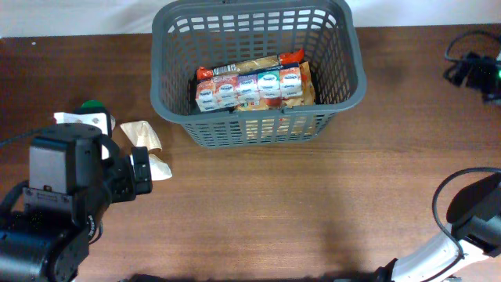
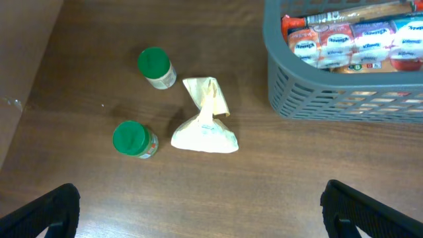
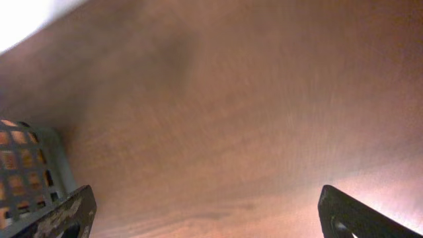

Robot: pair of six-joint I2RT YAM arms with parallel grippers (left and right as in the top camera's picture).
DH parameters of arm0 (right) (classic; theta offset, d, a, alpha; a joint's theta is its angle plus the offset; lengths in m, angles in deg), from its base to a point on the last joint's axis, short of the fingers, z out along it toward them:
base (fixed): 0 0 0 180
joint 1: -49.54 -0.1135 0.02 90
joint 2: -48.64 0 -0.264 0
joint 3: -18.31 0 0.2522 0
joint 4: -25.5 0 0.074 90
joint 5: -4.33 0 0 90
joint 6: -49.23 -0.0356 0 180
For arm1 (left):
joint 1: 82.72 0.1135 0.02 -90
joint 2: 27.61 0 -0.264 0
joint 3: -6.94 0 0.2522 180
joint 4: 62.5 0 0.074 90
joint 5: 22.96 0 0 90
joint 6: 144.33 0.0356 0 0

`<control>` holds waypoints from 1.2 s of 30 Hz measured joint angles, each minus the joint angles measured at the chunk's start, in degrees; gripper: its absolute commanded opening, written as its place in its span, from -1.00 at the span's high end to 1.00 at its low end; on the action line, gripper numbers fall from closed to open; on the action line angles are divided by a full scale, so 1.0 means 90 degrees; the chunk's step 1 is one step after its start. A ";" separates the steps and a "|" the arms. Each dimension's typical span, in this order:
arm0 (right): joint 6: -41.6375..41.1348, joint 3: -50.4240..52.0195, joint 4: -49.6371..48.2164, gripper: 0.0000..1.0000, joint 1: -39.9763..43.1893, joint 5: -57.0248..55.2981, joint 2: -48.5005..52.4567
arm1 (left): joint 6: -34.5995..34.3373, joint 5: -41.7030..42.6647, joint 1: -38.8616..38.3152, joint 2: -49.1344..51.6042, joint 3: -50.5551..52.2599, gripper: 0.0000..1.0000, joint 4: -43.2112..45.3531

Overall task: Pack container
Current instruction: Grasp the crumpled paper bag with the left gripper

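The dark grey basket (image 1: 258, 129) stands at the back middle of the table. It holds a row of small drink cartons (image 1: 249, 88) on top of a snack packet (image 1: 258, 64). In the left wrist view the basket (image 2: 330, 99) is at the upper right. Left of it on the table lie a beige paper packet (image 2: 206, 122) and two green-lidded jars (image 2: 155, 66) (image 2: 132, 139). My left gripper (image 2: 200, 198) is open and empty, above the table in front of the packet. My right gripper (image 3: 205, 201) is open and empty over bare wood, with a basket corner (image 3: 33, 165) at its left.
My left arm (image 1: 70, 180) covers the front left of the table and hides most of the jars in the overhead view; one green lid (image 1: 92, 105) and the beige packet (image 1: 145, 137) show beside it. Right arm parts (image 1: 477, 207) and cables sit at the right edge.
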 measured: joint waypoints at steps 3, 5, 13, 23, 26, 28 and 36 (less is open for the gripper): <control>-0.0102 0.0291 -0.0015 -0.97 0.0078 0.0061 0.0002 | 0.0000 -0.0002 0.0000 0.0002 0.0000 -0.98 0.0078; -0.0163 0.0301 -0.0034 -0.97 0.0063 0.0117 0.0002 | 0.0000 -0.0143 0.0000 0.0002 0.0000 -0.99 0.0153; -0.0216 0.0301 -0.0046 -0.98 0.0066 0.0168 0.0000 | 0.0668 0.0151 0.1275 0.1088 -0.0019 -0.99 0.0063; -0.0214 0.0301 -0.0041 -0.98 0.0066 0.0192 0.0000 | 0.1717 0.1574 0.2426 0.5124 -0.0017 -0.99 0.0301; -0.0214 0.0299 -0.0044 -0.97 0.0066 0.0192 0.0000 | 0.1773 0.1632 0.2424 0.6069 -0.0017 -0.99 0.0454; -0.0214 0.0301 -0.0039 -0.98 0.0066 0.0192 0.0000 | 0.1785 0.1630 0.2421 0.6475 -0.0005 -0.99 0.0529; -0.0211 0.0299 -0.0041 -0.97 0.0066 0.0192 0.0000 | 0.1807 0.1630 0.2424 0.7470 -0.0005 0.96 0.1105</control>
